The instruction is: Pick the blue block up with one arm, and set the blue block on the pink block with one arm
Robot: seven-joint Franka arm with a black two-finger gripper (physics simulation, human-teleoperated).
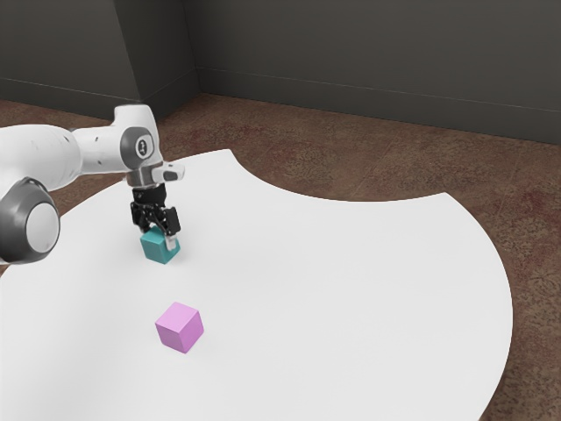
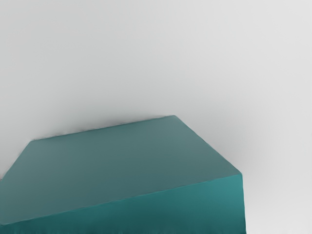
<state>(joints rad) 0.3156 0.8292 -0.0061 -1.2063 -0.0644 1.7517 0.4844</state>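
White arm [image 1: 53, 162] comes in from the exterior view's left, with its gripper [image 1: 160, 231] down right over the blue block [image 1: 158, 251] (looks more teal tbh). Honestly can't tell whether the jaws are pinching it or just spread around it. The block looks to be sitting on the white table [image 1: 351, 281], behind the pink block [image 1: 179, 327] and clearly apart from it. In the wrist view, the blue block's top face sits close under the hand.

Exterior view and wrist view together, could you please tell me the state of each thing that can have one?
blue block: upright on the table, directly under the gripper.
pink block: on the table, apart, nothing on it.
gripper: down at the blue block; grip cannot be told.
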